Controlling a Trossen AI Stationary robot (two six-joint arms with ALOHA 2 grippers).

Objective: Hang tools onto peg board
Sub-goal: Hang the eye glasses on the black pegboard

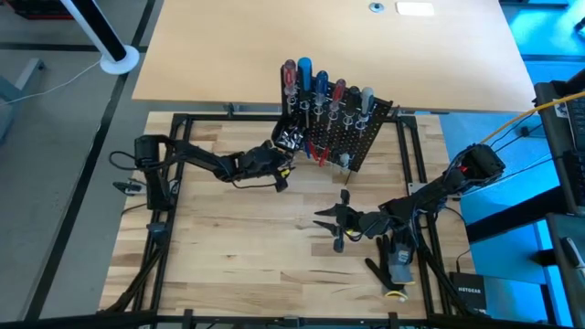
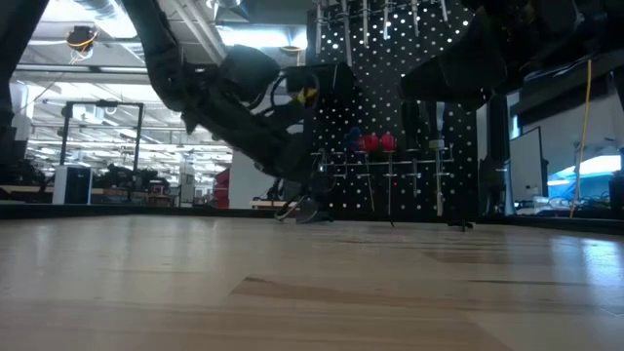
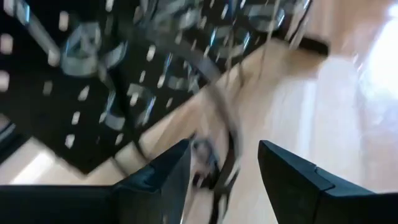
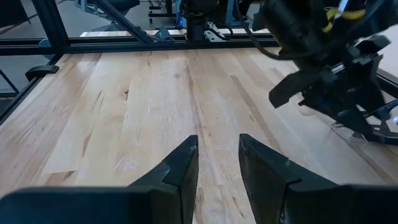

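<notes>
Here, I see the peg board, black perforated metal with silver wire rings, at the table's far edge, red and blue tools seated. The left gripper, jaws spread around a dark thin thing, hangs beside it. The right gripper is part-open and empty mid-table; its wrist view and the high view show the gap.

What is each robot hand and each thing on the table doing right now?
peg board: standing on the table, tilted back.
tools: hanging in the board's wire rings, handles up.
left gripper: open, at the board's foot, with a dark thin thing between its fingers; cannot tell what.
right gripper: open, holding nothing, over bare wooden table.
</notes>
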